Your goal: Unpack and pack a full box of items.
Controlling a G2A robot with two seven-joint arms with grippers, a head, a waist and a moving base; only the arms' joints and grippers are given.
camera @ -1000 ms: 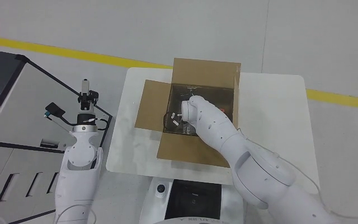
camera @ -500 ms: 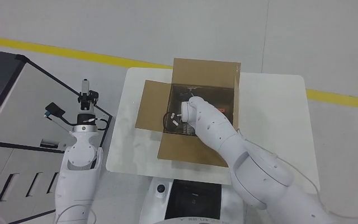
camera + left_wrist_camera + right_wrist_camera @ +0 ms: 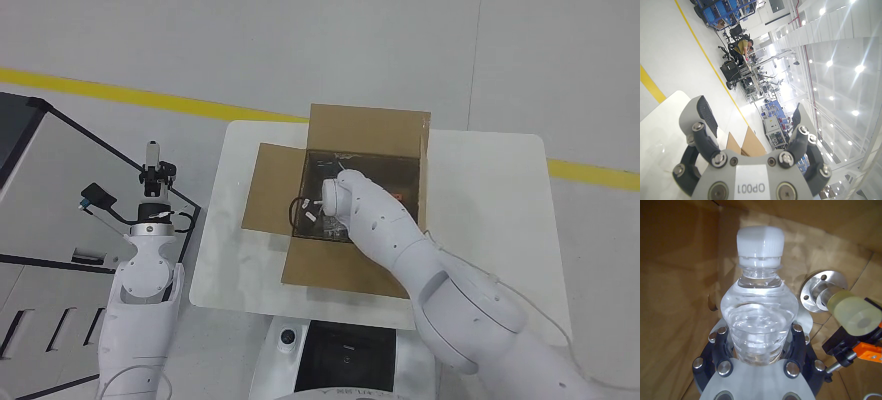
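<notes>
The right gripper [image 3: 759,338] is down inside the brown cardboard box [image 3: 272,190] in the middle of the white bench [image 3: 490,200]. It is clamped on a clear, white-capped plastic water bottle [image 3: 759,313], with a metal flanged roller [image 3: 822,292] beside it. The left gripper [image 3: 751,117] hangs spread wide off the bench's left edge. The repacking looks nearly done to me.
</notes>
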